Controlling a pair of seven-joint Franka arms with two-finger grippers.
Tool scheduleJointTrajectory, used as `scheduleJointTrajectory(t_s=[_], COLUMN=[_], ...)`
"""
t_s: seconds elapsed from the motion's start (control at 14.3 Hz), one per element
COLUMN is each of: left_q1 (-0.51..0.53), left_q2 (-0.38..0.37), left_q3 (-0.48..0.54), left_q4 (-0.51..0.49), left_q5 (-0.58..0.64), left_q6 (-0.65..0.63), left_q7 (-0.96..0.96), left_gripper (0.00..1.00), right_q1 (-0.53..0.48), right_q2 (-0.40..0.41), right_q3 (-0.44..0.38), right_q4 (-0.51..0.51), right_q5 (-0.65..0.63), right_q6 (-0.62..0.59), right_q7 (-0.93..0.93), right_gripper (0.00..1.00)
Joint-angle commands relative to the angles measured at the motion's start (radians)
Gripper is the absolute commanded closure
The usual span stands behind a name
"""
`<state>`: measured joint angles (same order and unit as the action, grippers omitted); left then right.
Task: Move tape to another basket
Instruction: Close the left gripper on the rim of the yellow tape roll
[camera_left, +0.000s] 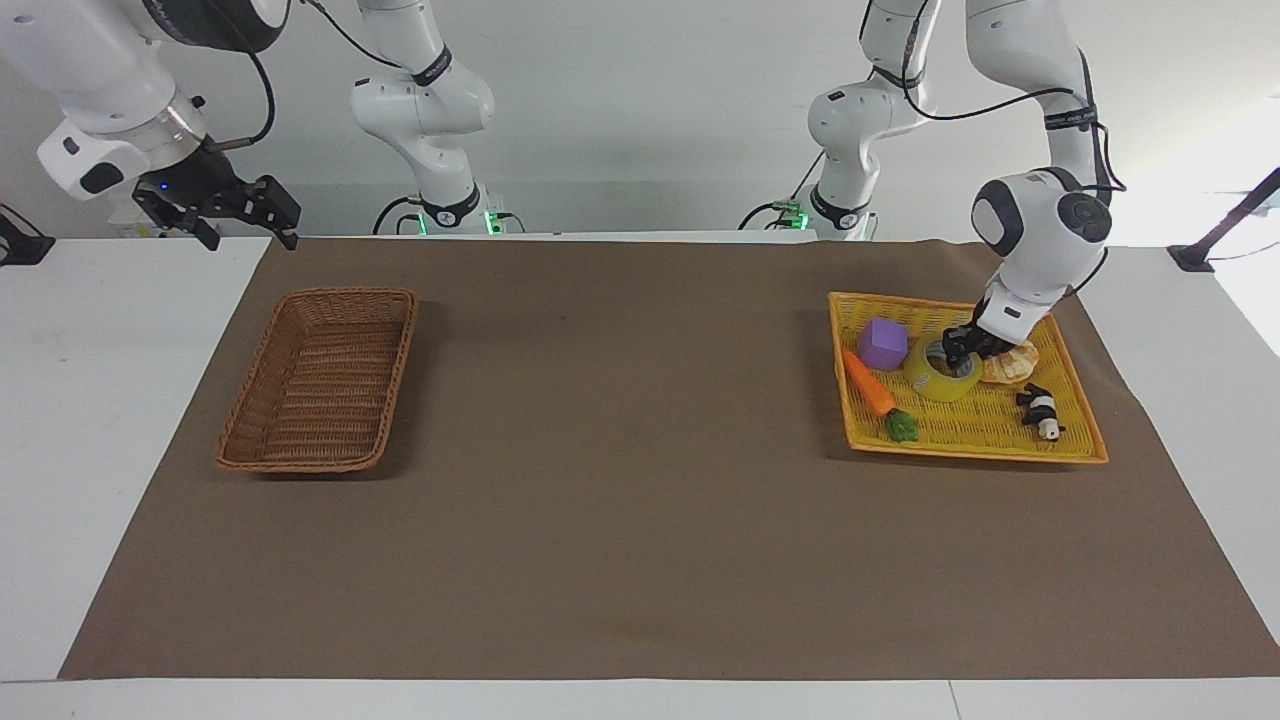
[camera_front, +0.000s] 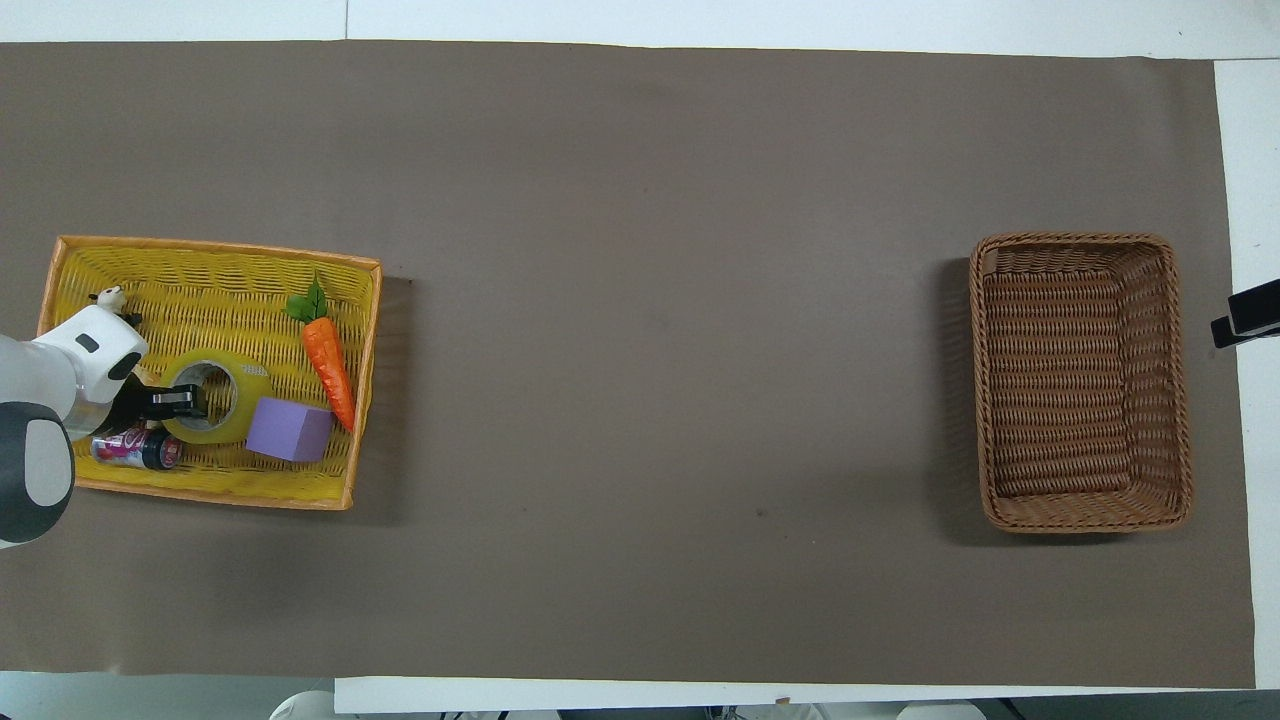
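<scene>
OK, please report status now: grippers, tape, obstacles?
Left gripper down at tape in yellow tray. Right gripper waits. Purple block beside tape.

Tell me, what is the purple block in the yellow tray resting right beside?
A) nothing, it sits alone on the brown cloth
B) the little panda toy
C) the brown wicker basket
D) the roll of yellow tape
D: in the overhead view the purple block sits in the yellow tray right beside the tape, with the carrot at its other edge.
</scene>
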<state>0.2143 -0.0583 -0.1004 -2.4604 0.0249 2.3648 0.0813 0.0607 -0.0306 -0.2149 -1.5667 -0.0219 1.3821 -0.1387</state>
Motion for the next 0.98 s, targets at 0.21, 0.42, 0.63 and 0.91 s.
scheduleJointTrajectory(t_s=[0.21, 0.42, 0.63, 0.91], left_q1=[0.002, 0.005, -0.003, -0.093], left_q2=[0.012, 0.031, 0.075, 0.115], left_q3=[0.004, 0.004, 0.001, -0.002], left_q4=[-0.023, 0.026, 0.296, 0.593], left_q5=[-0.006, -0.006, -0.01, -0.082], left_q6=[0.036, 0.011, -0.279, -0.556], left_q7=[0.017, 0.017, 0.015, -0.107], left_gripper=[1.0, 1.0, 1.0, 1.0], right_q1=[0.001, 0.001, 0.001, 0.001], right_q2=[-0.018, -0.018, -0.018, -0.018], right_q3=[0.002, 0.002, 0.002, 0.002], right_q4=[-0.016, -0.016, -0.016, -0.016], right_q5=[0.005, 0.005, 0.005, 0.005], right_q6=[0.008, 0.008, 0.008, 0.008], right_q7=[0.01, 0.01, 0.01, 0.01], right_gripper=[0.0, 0.0, 0.0, 0.0])
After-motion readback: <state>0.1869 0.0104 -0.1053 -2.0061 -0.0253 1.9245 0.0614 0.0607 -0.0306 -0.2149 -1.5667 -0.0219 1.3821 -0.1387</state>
